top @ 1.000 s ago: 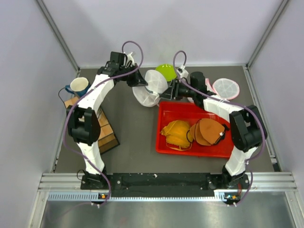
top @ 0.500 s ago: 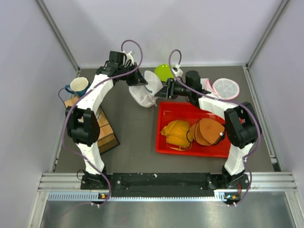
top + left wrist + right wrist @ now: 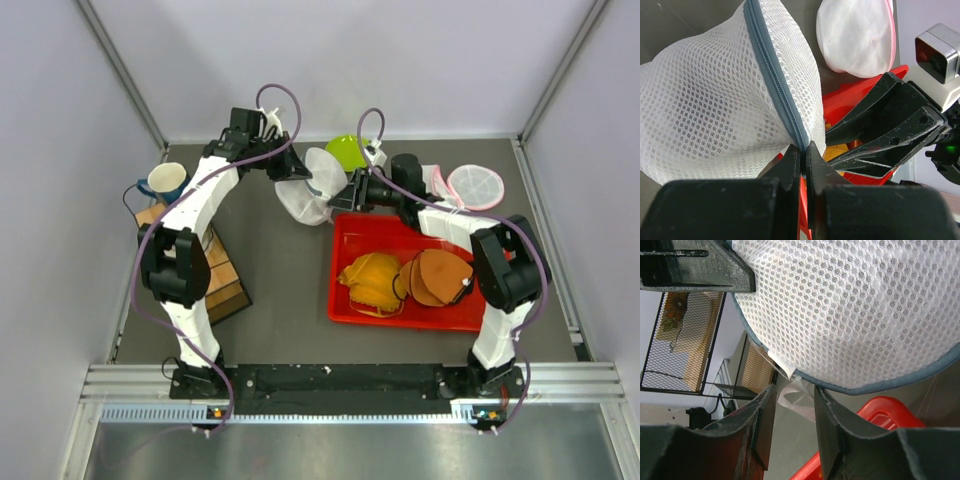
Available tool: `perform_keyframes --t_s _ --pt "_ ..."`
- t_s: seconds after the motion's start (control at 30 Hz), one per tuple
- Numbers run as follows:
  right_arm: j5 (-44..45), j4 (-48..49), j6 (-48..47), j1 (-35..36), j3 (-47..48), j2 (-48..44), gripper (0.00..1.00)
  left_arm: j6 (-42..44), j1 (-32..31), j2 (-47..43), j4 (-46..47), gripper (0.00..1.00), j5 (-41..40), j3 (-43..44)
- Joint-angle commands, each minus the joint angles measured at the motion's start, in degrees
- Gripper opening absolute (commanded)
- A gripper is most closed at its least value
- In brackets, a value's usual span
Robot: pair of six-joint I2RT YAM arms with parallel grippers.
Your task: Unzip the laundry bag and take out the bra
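Observation:
The white mesh laundry bag hangs lifted at the back middle of the table. My left gripper is shut on its grey zipper seam at the bag's upper end. My right gripper is open just under the bag. Its fingers stand either side of a thin translucent loop that hangs from the seam, and neither finger touches it. From above, the right gripper meets the bag's right side. No bra shows through the mesh.
A red tray below the bag holds an orange bra and a brown bra. A pink-rimmed mesh bag and a green bowl lie behind. A mug and a wire rack stand at the left.
My right gripper has moved left up to the bag's seam, and its jaws have narrowed around the loop. The left gripper keeps its hold, and the bag has turned slightly.

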Motion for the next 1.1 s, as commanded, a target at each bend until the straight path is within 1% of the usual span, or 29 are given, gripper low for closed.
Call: perform_keyframes --t_s 0.0,0.1,0.13,0.17,0.2,0.27,0.3,0.4,0.83,0.9,0.97,1.07 --pt "0.52 3.22 0.08 0.81 0.26 -1.85 0.35 0.33 0.14 -3.99 3.17 0.00 1.87 -0.31" --pt "0.61 3.04 0.17 0.81 0.44 -1.85 0.29 0.42 0.22 -4.16 3.26 0.00 1.69 -0.40" --pt "0.69 2.78 -0.09 0.72 0.44 -2.02 0.25 0.51 0.22 -4.16 3.26 0.00 1.69 -0.31" --pt "0.78 2.52 -0.35 0.81 0.44 -2.02 0.23 0.42 0.22 -4.16 3.26 0.00 1.60 -0.31" --pt "1.13 1.99 -0.62 0.81 0.35 -2.11 0.18 0.42 0.22 -4.16 3.26 0.00 1.78 -0.22" --pt "1.31 1.37 -1.41 0.81 0.09 -2.46 0.13 0.51 0.22 -4.16 3.17 0.00 1.78 -0.05" --pt "1.75 1.29 -1.41 0.72 -0.09 -2.64 0.07 0.60 0.22 -4.16 3.08 0.00 1.78 -0.13" --pt "2.54 -0.21 -2.73 0.72 -0.71 -3.25 0.01 0.86 0.22 -4.07 3.00 0.00 1.78 -0.05" --pt "2.98 -4.25 -7.82 -0.77 -4.92 -4.48 0.00 3.15 1.80 -4.16 1.06 0.00 1.60 0.04" --pt "3.68 -7.22 -9.75 -0.78 -4.84 -4.83 0.00 2.97 2.07 -3.46 1.06 0.00 1.51 0.30" --pt "3.77 -8.12 -10.81 -0.78 -4.84 -5.10 0.00 2.36 1.98 -2.41 1.67 0.00 0.38 0.48" --pt "3.51 -6.72 -9.33 -0.25 -4.93 -5.80 0.00 0.51 2.07 0.48 2.73 0.00 0.02 2.41"
